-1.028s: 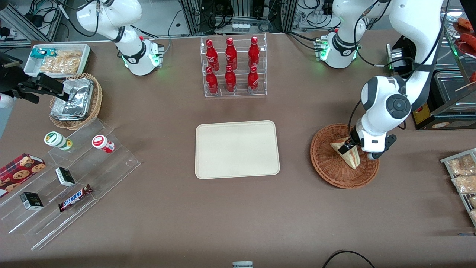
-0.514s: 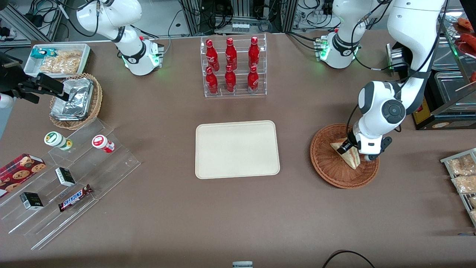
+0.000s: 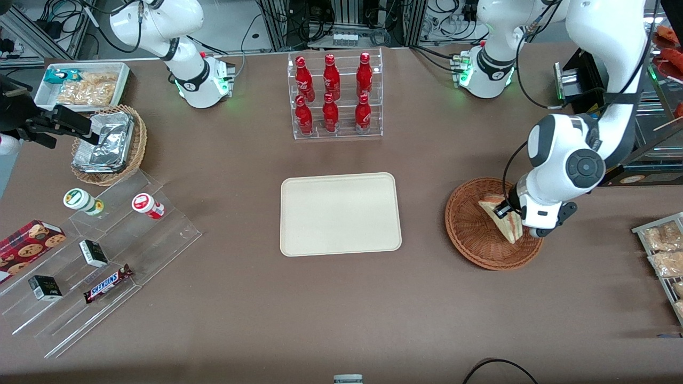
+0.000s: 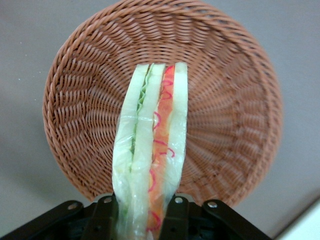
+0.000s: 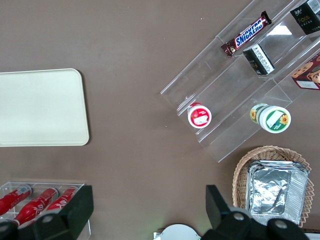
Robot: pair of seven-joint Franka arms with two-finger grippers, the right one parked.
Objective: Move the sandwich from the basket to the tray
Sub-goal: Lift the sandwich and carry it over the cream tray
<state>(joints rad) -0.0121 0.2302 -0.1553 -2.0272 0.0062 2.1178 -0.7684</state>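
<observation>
Change: the left arm has risen a little and turned its hand slightly; the sandwich (image 3: pixel 503 219) has tipped up with it and now sits higher in the basket than half a second ago.
End effector: the end effector (image 4: pixel 141 216) is clamped on the sandwich, one black finger (image 4: pixel 103 220) pressed on each bread side.
Arm pose: the big white elbow joint is bent above the basket, and the wrist points down and toward the tray.
Sandwich: it stands on edge in the grip, with its red and green layers showing along the cut side; its point sticks out away from the end effector, over the basket.
Basket: the basket (image 3: pixel 469 234) is right under the end effector, on the brown desk (image 3: pixel 341 309). I cannot tell if the sandwich touches the weave.
Tray: the tray (image 3: pixel 340 214) lies flat, well apart from the end effector, toward the parked arm's end.
</observation>
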